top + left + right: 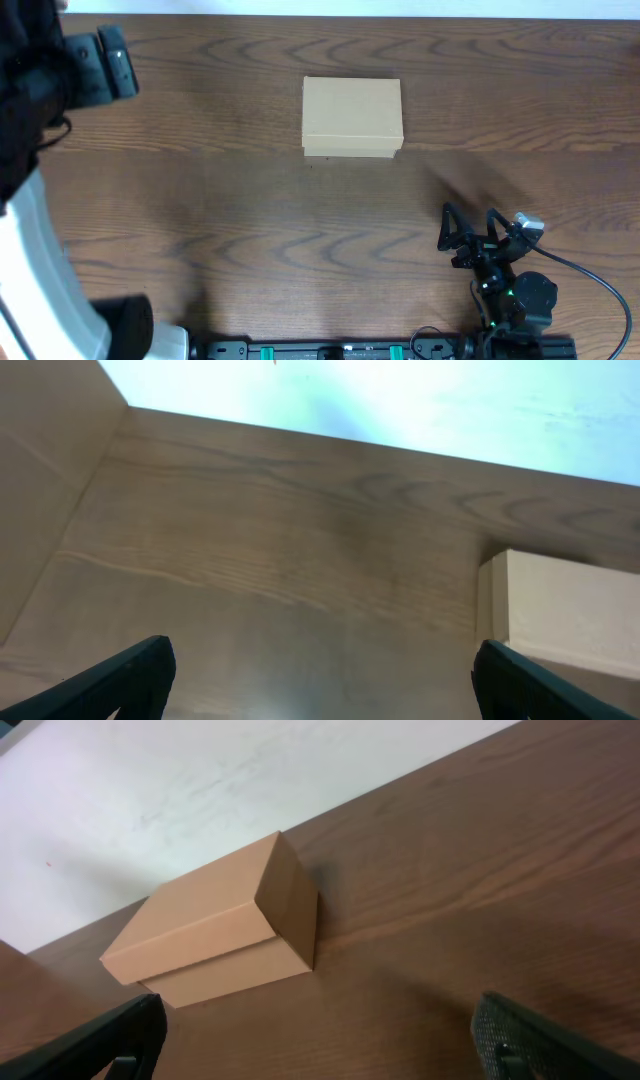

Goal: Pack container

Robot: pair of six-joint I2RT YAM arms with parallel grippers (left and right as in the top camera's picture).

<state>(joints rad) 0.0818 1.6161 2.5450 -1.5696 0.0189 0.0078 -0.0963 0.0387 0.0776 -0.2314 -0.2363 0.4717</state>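
On the dark wood-grain tabletop (250,220), toward the far edge and about mid-width in the overhead view, I've got the small rectangular tan-brown cardboard box (352,115). Lid is down over the base, and the box sits flat. It stands apart from both arms.

Right pincer (470,228): near-right part of the tabletop, tips pointing toward the far edge, well apart from the box. Fingers are spread. On its wrist cam they sit at the two bottom corners of the frame with only wood grain between them. Same cam shows the box ahead and a bit left, one corner turned toward the lens, with the lid edge overlapping the lower half. A black cable (590,275) loops off the right arm toward the near-right corner.

Left pincer (320,695): its wrist cam shows both dark fingers at the bottom corners, wide apart, with bare tabletop between. One corner of the box shows at the right side of that frame, just beyond the finger there. I can't tell whether they touch. Overhead shows the left arm at the far-left corner, but I can't make out its fingers in that view.
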